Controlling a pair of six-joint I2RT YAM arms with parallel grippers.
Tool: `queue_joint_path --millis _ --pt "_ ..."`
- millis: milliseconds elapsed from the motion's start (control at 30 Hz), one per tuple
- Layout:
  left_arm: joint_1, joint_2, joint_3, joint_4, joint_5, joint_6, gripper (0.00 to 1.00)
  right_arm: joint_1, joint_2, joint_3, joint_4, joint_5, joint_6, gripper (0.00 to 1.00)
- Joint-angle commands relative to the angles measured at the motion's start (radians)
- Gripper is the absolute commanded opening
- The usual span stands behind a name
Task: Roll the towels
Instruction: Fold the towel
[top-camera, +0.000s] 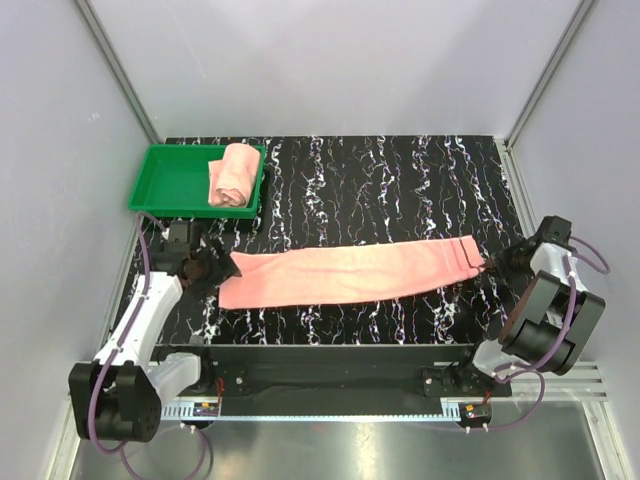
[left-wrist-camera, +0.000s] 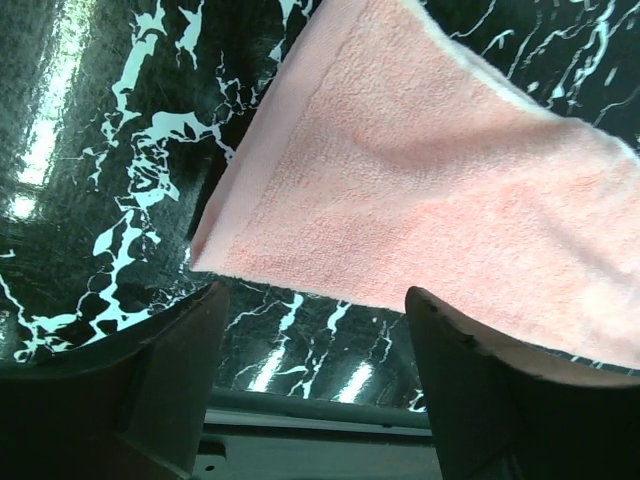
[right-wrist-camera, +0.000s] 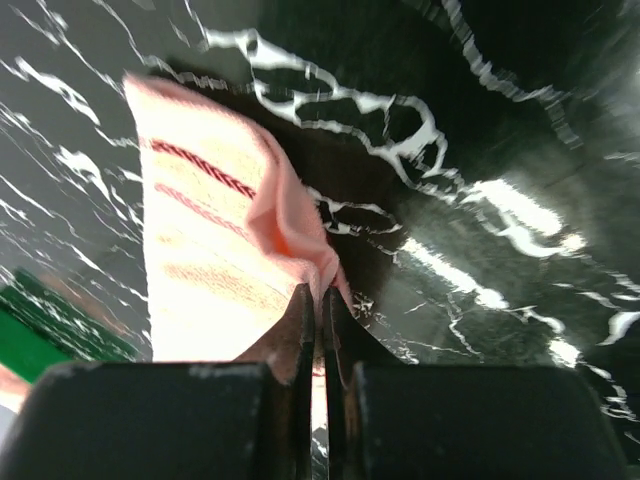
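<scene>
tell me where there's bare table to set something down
Widest bare patch: table behind the flat towel, from the tray to the right wall. A thinner strip lies between it and the near edge. The tray's left half is free beside the rolled towel. Crowded at both towel ends, by the left gripper and right gripper.

Green tray (top-camera: 172, 182) on black marbled table (top-camera: 390, 190)

In my left wrist view, the flat salmon-pink terry towel (left-wrist-camera: 450, 190) runs off the top and right edges. In my right wrist view, its corner is hidden inside my right gripper (right-wrist-camera: 322, 305), and the green plastic tray (right-wrist-camera: 55, 325) is a blurred sliver cut off at the left edge.
</scene>
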Motion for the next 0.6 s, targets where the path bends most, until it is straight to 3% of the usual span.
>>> queue_joint_path --millis 0,167,333,467,567 --pt "0.005 -0.036 0.004 0.043 0.021 -0.014 0.80 -0.065 -0.037 0.069 -0.026 0.049 -0.054 0.00" --pt "0.005 0.018 0.021 0.144 0.034 0.004 0.80 -0.092 -0.008 0.087 -0.025 0.036 -0.058 0.00" --pt "-0.023 0.151 0.053 0.276 0.070 0.022 0.75 -0.090 -0.017 0.067 0.023 0.028 -0.052 0.00" --pt "-0.099 0.249 0.090 0.379 0.054 0.003 0.73 -0.090 -0.006 0.107 -0.003 0.077 -0.086 0.00" --pt "-0.156 0.352 0.145 0.368 -0.023 0.004 0.73 -0.090 -0.008 0.121 -0.005 0.081 -0.084 0.00"
